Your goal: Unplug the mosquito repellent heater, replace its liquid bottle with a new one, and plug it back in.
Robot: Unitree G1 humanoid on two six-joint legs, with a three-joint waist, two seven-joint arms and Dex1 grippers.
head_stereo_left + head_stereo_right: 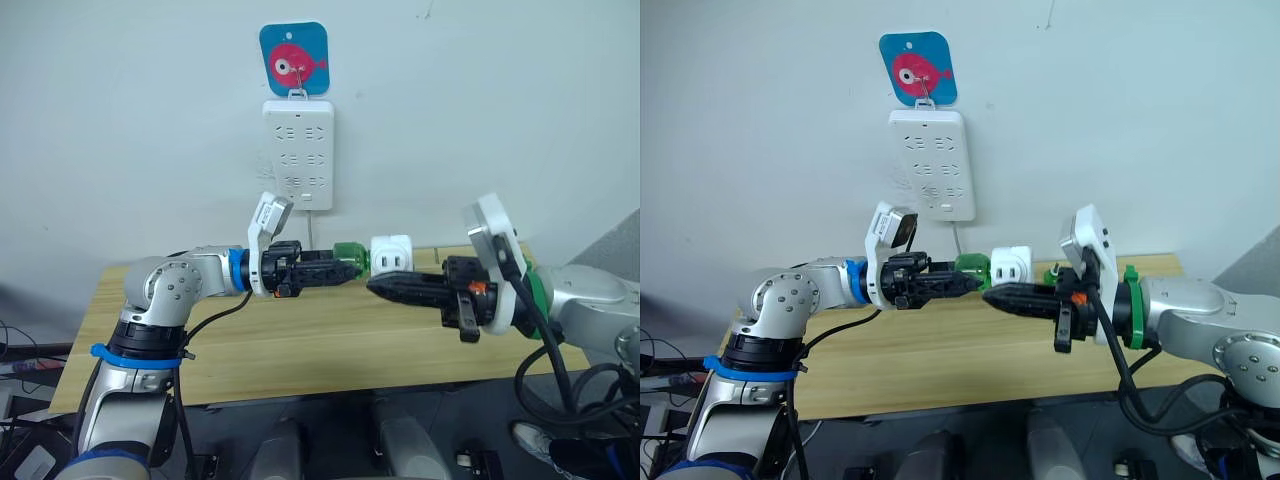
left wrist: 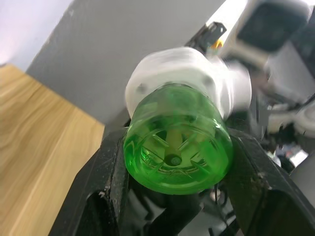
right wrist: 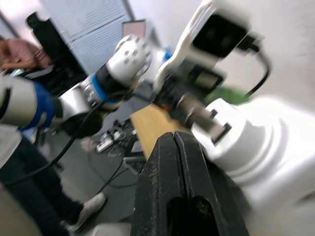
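Green and translucent, the liquid bottle point(image 2: 178, 142) is pinched across its round body between the two black fingers point(image 2: 110, 172) of the left pincer point(image 1: 335, 268). Its neck is still seated in the mosquito repellent heater point(image 1: 392, 254), which is held in mid-air at the centre of the head views, above the table point(image 1: 300, 340) and below the wall power strip point(image 1: 298, 152). From the right side of the frame, the right pincer point(image 1: 385, 286) reaches in under the heater with its fingers pressed close together; the white body is not clamped, and whether it is touched cannot be told.

Both parts are judged light, rigid and smooth plastic, likely slippery, so the bottle is best gripped around its widest girth and the heater by its flat sides, clear of the prongs. Spilling is a risk if the bottle is tilted once free.

The joint between bottle and heater is hidden, and the right wrist view is blurred.
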